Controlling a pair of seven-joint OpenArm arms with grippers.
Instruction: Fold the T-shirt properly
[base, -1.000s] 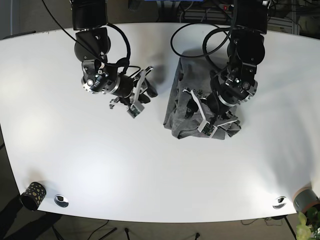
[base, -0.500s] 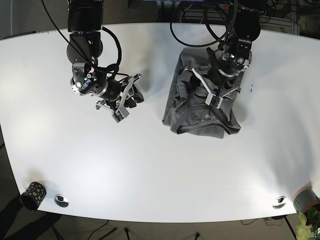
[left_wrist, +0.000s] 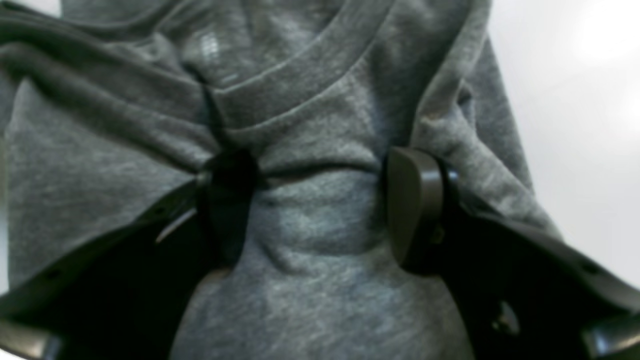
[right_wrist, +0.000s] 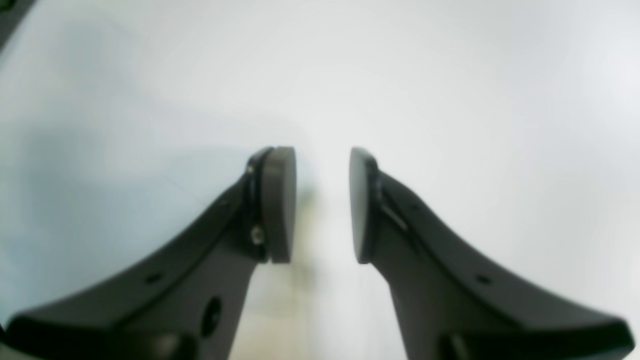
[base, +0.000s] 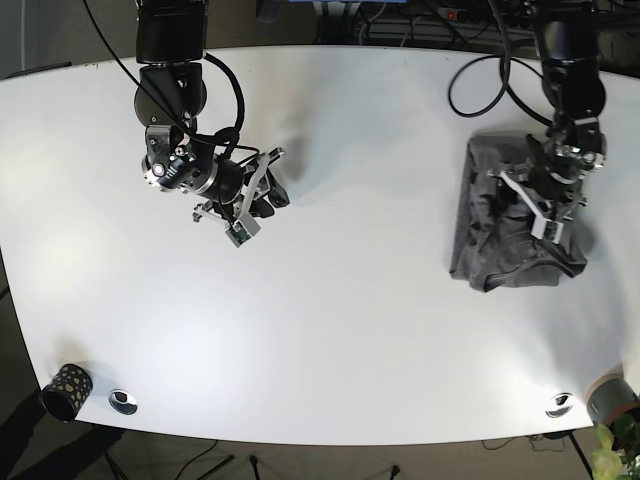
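Grey cotton filled my left wrist view: the T-shirt (left_wrist: 320, 240) lay bunched between the two pads of the left pincer (left_wrist: 320, 210), the ribbed collar (left_wrist: 310, 85) curving across the top of the picture. The pads (left_wrist: 412, 205) stood wide apart with a mound of cloth pushed up between them, pressing into the fabric on both sides, though I could not tell whether they truly gripped it. From the base view I saw the T-shirt (base: 515, 235) as a crumpled heap near that view's right edge of the white bench (base: 350, 330), with the left pincer (base: 535, 205) set down on top of it.

My right pincer (right_wrist: 322, 205) hung over bare bench on the far side, well apart from the shirt. Its pads (right_wrist: 277, 200) were parted by a narrow gap, with nothing between them and only white surface beneath. In the base view it (base: 250, 205) sat at the upper left.

Along the near edge I noticed a dark speckled cup (base: 66, 390) at the left corner, a small metal disc (base: 123, 401) beside it, and another disc (base: 559, 404) towards the right corner.
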